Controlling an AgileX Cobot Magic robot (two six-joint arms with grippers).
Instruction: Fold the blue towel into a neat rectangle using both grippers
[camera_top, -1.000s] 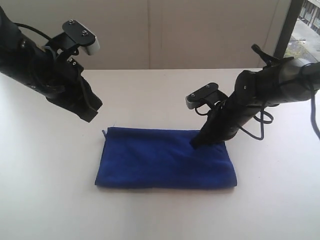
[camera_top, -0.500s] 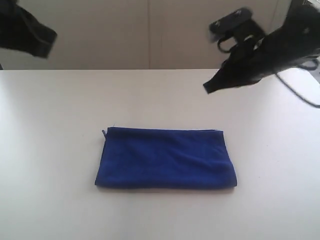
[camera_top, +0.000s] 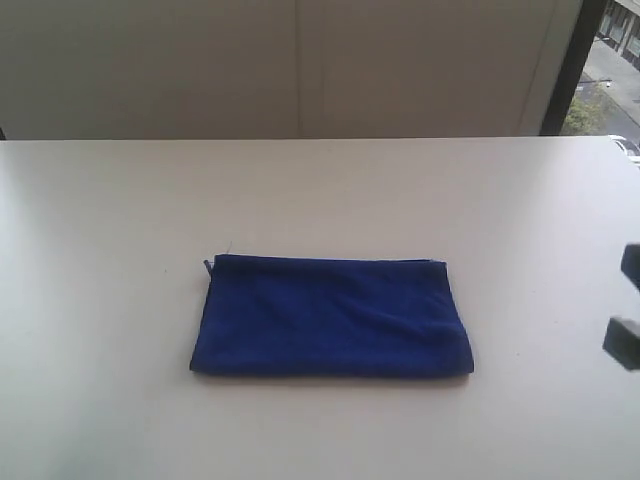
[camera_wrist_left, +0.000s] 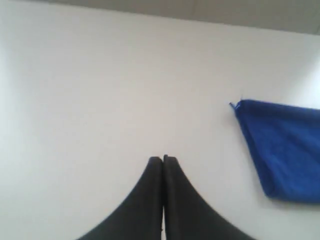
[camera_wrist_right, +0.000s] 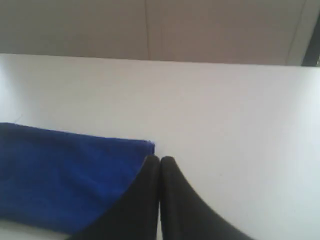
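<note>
Exterior view showed the blue towel folded on the bench, while left pincer and right pincer were closed, empty.

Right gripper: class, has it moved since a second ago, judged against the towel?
Yes. The right gripper was on the far right corner of the towel; it has lifted off and withdrawn rightward, away from it.

towel: flat on table, near its middle | wall: behind table's far edge | left gripper: over bare table, left of towel, apart | right gripper: right of towel, apart | 2 grippers flank 1 towel
</note>
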